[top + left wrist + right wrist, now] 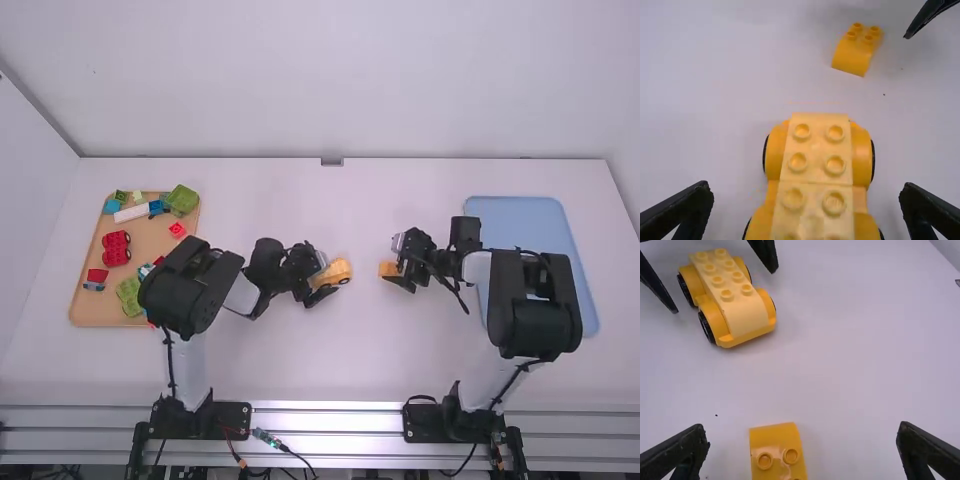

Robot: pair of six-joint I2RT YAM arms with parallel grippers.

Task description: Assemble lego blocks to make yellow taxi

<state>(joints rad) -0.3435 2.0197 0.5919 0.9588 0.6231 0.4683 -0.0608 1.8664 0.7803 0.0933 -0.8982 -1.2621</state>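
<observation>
L gripper [805, 185]: fingers apart, astride yel. wheeled base [816, 172]. R gripper [802, 426]: ditto, astride yel. block [775, 435] on table [350, 360], base's 3 o'clock, high view. Rec.: pinch block's flanks square, steady base, press dn. evenly. Base: long axis approx. 8–2 o'clock, smooth end twd. 2; block's curved end twd. 9.

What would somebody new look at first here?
Probably the yellow car base with black wheels, near the table's middle, between the open fingers of the left tool. Next, maybe the little yellow block between the right tool's open fingers. Then the bright red blocks and green blocks on the tan tray at the left.
</observation>
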